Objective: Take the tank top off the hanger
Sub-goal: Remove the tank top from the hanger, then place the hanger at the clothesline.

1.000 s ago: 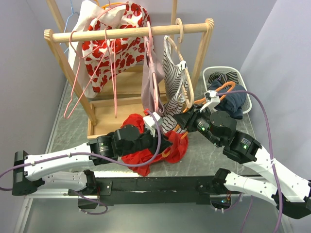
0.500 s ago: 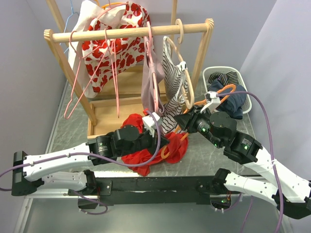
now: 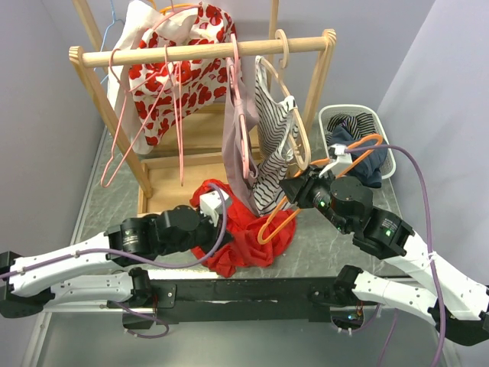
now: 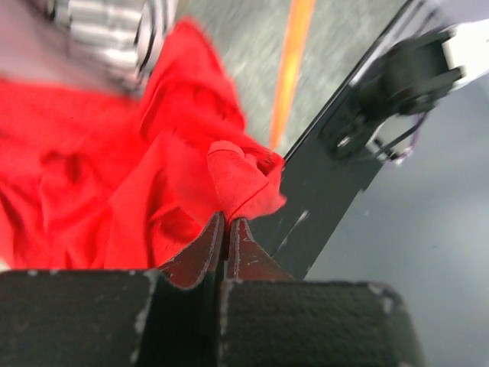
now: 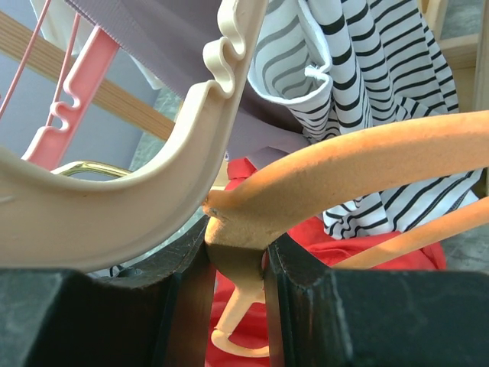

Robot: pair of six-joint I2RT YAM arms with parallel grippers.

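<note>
I had the right gripper (image 5: pixel 235 264) clamped on the orange hanger (image 5: pixel 359 157) as an anchor; the left gripper (image 4: pixel 224 233) was pinched tight on the red tank top (image 4: pixel 92 176), to pull it free.

Red tank top (image 3: pixel 246 238), orange hanger (image 5: pixel 367 157), black-and-white striped top (image 3: pixel 269 174)

right gripper (image 5: pixel 235 267) clamps the orange hanger (image 5: pixel 344 164)
</note>
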